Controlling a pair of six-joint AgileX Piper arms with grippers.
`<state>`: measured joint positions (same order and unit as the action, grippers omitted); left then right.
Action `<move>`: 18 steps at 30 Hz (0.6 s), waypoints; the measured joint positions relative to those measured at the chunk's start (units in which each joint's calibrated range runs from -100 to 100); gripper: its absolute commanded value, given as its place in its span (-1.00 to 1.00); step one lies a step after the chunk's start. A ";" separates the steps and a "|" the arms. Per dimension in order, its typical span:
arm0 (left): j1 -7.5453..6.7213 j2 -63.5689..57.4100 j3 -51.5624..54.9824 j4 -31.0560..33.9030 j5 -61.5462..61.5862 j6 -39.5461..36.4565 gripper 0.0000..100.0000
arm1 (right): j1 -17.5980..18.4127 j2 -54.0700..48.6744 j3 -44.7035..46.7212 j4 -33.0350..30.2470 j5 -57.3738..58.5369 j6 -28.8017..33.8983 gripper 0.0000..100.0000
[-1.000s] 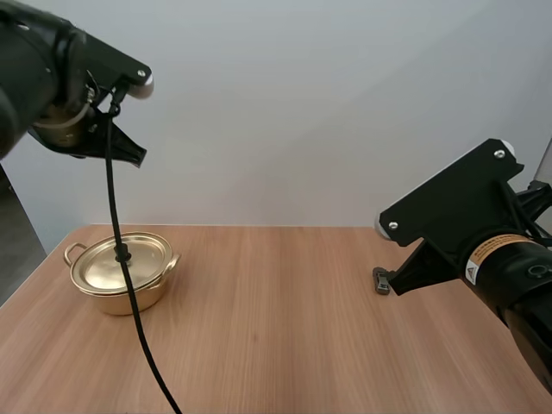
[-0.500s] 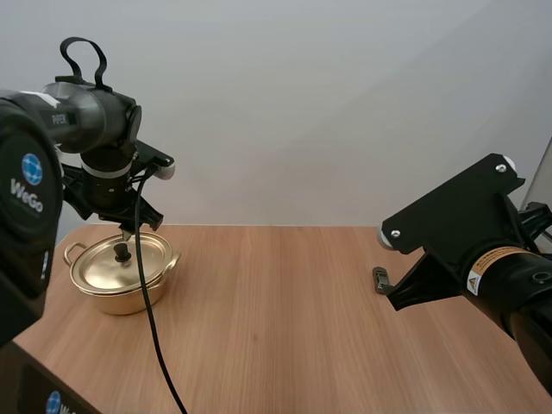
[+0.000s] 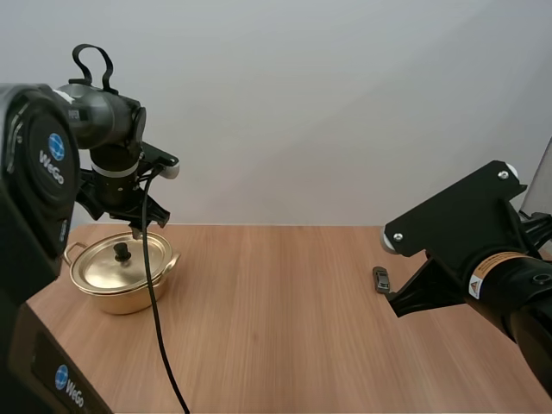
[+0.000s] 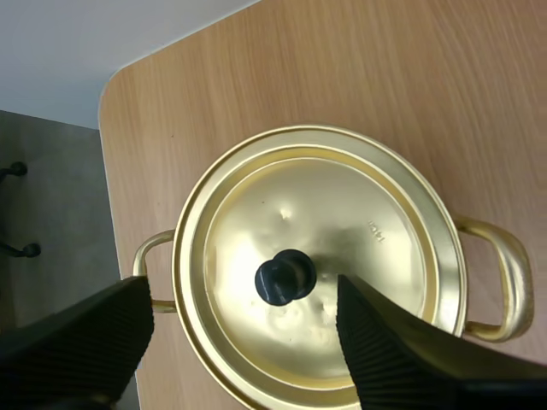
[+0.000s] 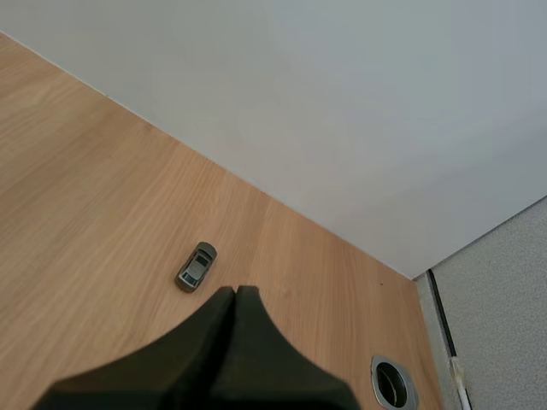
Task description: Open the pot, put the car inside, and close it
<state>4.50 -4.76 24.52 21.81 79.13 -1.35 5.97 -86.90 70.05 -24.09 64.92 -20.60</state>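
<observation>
The brand "WeGo" is printed twice in white on the black left arm (image 3: pixel 39 185).

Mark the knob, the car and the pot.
Knob (image 4: pixel 285 278): left wrist view, its black top.
Car (image 5: pixel 197 266): right wrist view, its roof.
Pot (image 3: pixel 121 300): high view, its front wall.

This looks like a robotics lab or office test bench: a bare wood-laminate table (image 3: pixel 285 310) against a blank pale wall (image 3: pixel 328 103), a logo-marked black left arm (image 3: pixel 108 129) at 9 o'clock, a right arm (image 3: pixel 509 285) at 4 o'clock, and a desk-style cable grommet (image 5: pixel 393 384) near a grey partition (image 5: pixel 504 325).
</observation>
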 measured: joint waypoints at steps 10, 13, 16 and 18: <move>0.04 5.63 -0.31 0.45 1.85 0.32 0.84 | -0.36 0.00 0.00 0.00 1.12 -0.66 -1.00; 0.04 5.63 -0.31 0.45 1.46 0.32 0.60 | -0.36 0.00 0.00 0.00 1.12 -0.66 -1.00; 0.04 5.63 -0.31 0.04 1.25 0.32 0.09 | -0.36 0.00 0.00 0.00 1.12 -0.66 -1.00; 0.04 5.63 -0.31 0.04 1.25 0.21 -0.04 | -0.36 0.00 0.00 0.00 1.12 -0.66 -1.00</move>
<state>4.55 0.87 24.21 21.86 80.38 -1.14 5.61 -86.90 70.05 -24.09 66.04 -21.27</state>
